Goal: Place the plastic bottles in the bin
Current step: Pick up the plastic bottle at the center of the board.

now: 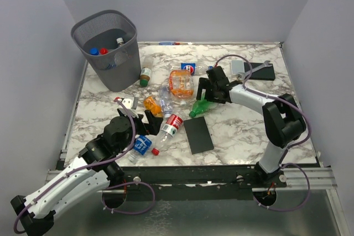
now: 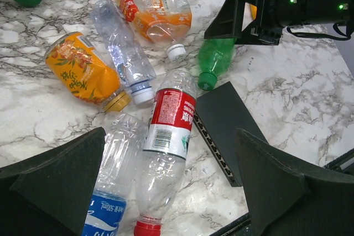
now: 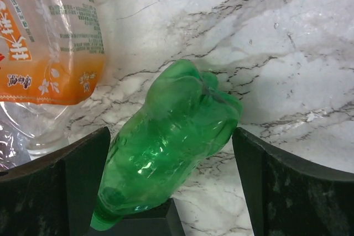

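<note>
Right gripper [image 3: 171, 153] is open around the crumpled green bottle [image 3: 182, 109]; left gripper [image 2: 170, 136] is open too. Bottle looks light, soft, slippery: squeeze its middle.

Marble table [image 1: 249, 131]: mesh bin [image 1: 119, 73] at far-left corner, plastic bottles [image 1: 181, 83] lying scattered mid-table. Black slab [image 1: 198, 135] near front edge, second slab [image 1: 264, 72] far right.
</note>
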Action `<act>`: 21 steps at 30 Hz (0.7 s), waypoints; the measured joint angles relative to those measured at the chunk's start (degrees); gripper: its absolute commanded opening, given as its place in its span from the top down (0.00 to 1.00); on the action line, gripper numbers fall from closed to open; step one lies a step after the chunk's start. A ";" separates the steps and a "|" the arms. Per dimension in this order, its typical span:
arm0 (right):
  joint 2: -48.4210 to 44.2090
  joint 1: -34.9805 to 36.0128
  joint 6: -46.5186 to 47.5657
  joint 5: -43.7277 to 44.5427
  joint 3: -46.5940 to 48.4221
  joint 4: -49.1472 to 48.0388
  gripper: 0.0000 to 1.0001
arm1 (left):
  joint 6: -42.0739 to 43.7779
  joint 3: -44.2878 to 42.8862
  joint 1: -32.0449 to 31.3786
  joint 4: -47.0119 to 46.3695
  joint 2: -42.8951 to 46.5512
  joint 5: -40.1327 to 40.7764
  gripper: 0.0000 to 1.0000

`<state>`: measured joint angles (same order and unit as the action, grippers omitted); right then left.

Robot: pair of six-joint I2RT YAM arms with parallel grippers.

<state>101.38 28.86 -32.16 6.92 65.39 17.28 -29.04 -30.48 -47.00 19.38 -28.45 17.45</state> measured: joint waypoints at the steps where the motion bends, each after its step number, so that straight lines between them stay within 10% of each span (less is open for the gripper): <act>1: 0.42 0.00 -0.24 -0.39 0.09 -0.46 0.08 | -0.02 0.00 0.00 0.04 -0.02 0.00 0.01; 14: 3.21 -3.39 -7.87 -5.38 -1.68 -6.27 0.50 | -0.04 0.00 0.00 0.04 1.07 0.46 0.02; 21: -12.98 -3.45 -9.16 -9.70 -14.21 -13.35 0.57 | -1.92 0.02 0.00 -0.09 1.16 1.36 0.01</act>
<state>88.40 25.41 -41.32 -2.79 51.18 3.92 -30.96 -30.46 -47.00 19.29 -27.29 18.81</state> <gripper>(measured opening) 0.591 0.976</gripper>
